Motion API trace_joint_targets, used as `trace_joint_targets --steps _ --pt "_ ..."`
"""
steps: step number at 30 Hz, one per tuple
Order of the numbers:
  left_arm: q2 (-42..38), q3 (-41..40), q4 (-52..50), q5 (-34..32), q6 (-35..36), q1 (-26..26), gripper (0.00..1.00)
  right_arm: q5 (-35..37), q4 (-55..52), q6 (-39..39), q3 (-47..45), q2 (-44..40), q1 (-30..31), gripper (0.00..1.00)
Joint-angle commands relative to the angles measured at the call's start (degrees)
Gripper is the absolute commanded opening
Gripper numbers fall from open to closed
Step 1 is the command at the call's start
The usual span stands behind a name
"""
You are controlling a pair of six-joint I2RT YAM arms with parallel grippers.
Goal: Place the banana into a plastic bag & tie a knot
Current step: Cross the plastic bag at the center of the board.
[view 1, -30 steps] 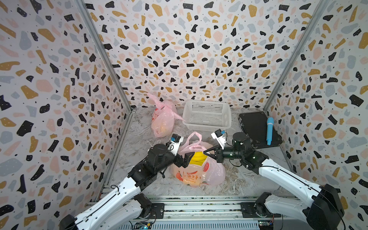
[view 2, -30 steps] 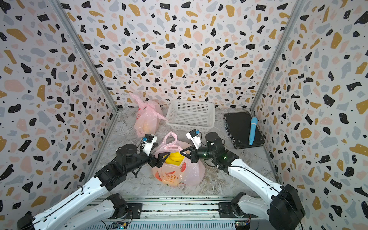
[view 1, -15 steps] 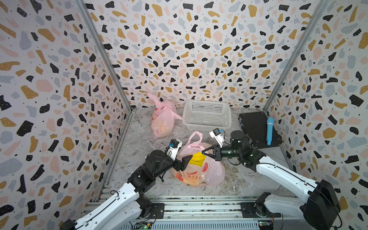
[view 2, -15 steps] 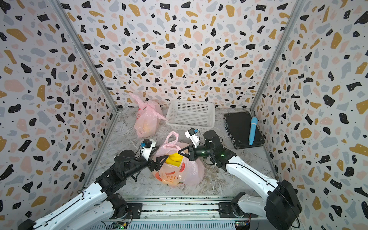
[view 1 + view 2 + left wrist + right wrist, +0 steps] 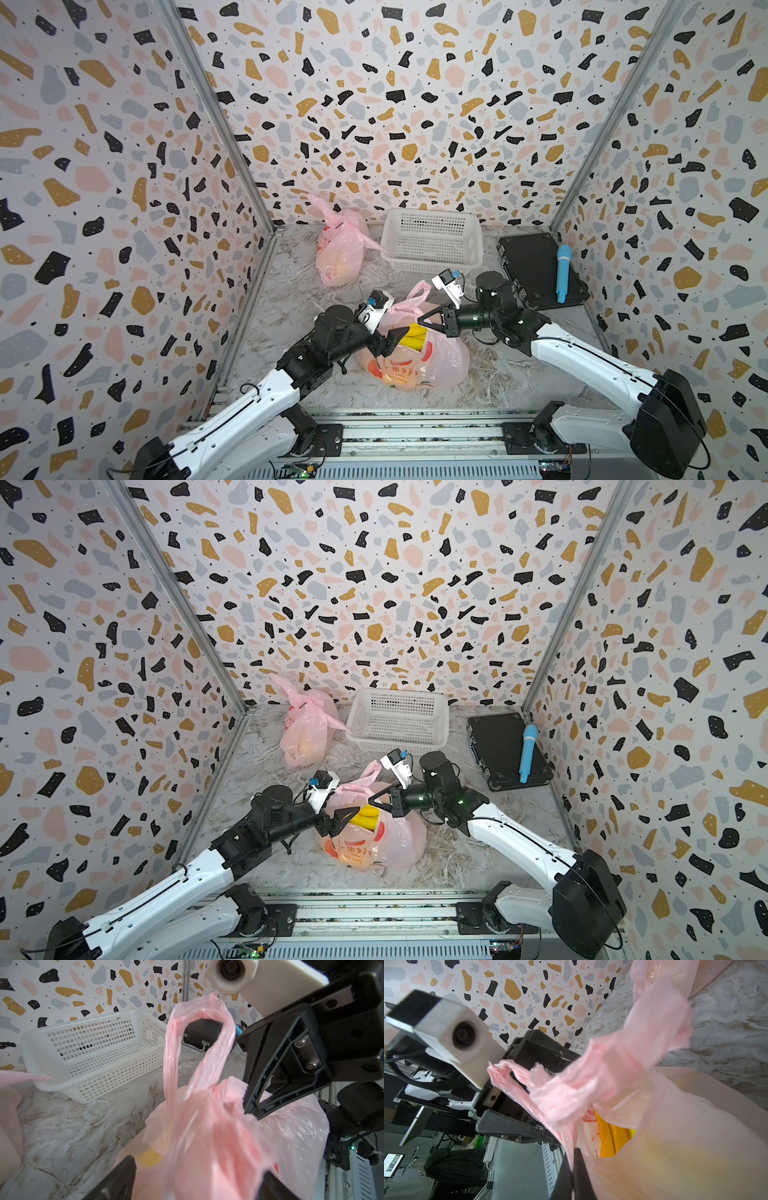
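Note:
A pink plastic bag (image 5: 419, 368) (image 5: 376, 848) lies mid-table, and the yellow banana (image 5: 415, 336) (image 5: 366, 816) (image 5: 612, 1140) shows in its open mouth. My right gripper (image 5: 420, 322) (image 5: 371, 801) (image 5: 573, 1167) is shut on the bag's rim from the right. One bag handle (image 5: 199, 1043) stands up in a loop. My left gripper (image 5: 392, 340) (image 5: 345, 816) (image 5: 197, 1184) is open at the bag's left side. The other handle (image 5: 571, 1084) passes between its wide-set fingers (image 5: 122, 1180).
A second, knotted pink bag (image 5: 340, 253) lies at the back left beside a white mesh basket (image 5: 432, 241). A black case (image 5: 532, 270) with a blue microphone-shaped thing (image 5: 562, 272) on it sits at the right. Patterned walls close in three sides.
My left arm has sunk lower and its gripper has slid a little right, onto the bag's handle. The right gripper has shifted slightly left, still shut on the rim.

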Motion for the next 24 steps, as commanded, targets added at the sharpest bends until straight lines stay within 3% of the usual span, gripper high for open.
trace_joint_targets --steps 1,14,24 --pt "0.59 3.15 0.79 3.06 2.41 0.01 0.87 -0.95 -1.46 -0.35 2.4 0.28 0.26 0.0" --pt "4.77 6.1 0.81 20.46 0.58 6.53 0.8 -1.13 -1.42 -0.26 2.73 0.69 0.26 0.0" --pt "7.78 7.49 1.84 23.76 0.51 7.12 0.66 -1.43 -1.38 -0.13 2.89 1.13 0.26 0.0"
